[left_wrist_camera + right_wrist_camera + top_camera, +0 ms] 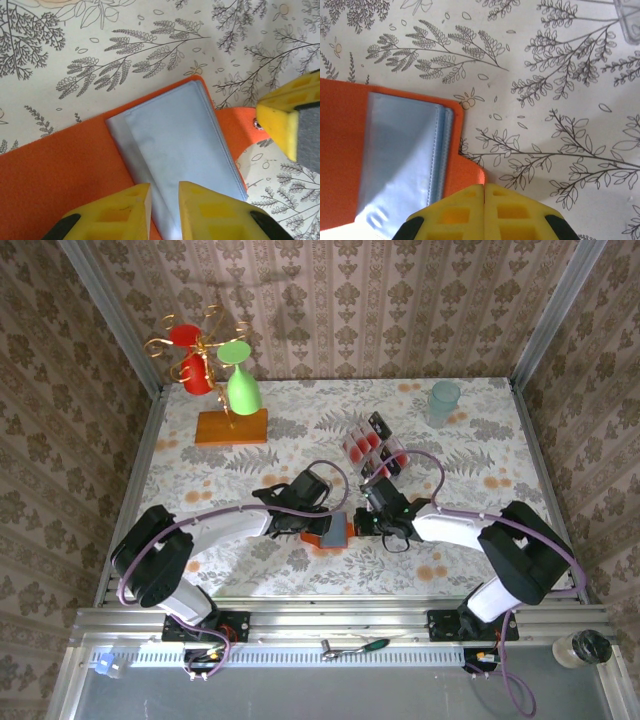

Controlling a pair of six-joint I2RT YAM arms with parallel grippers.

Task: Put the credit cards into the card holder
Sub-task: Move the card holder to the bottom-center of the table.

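Card holder (170, 140), orange-red, lies open on the floral surface (480, 440) with its grey sleeves facing up, between the two tools. Left tool (165, 195) has its fingers apart over the near edge of the grey sleeves. Right tool (484, 195) has its fingers pressed together at the edge of the orange snap flap. Credit cards (374, 448) lie on the surface just beyond the right tool.

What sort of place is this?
Probably a robot test booth, not a home: wallpapered panels in a metal frame, left arm and right arm bolted to a rail at a patterned table.
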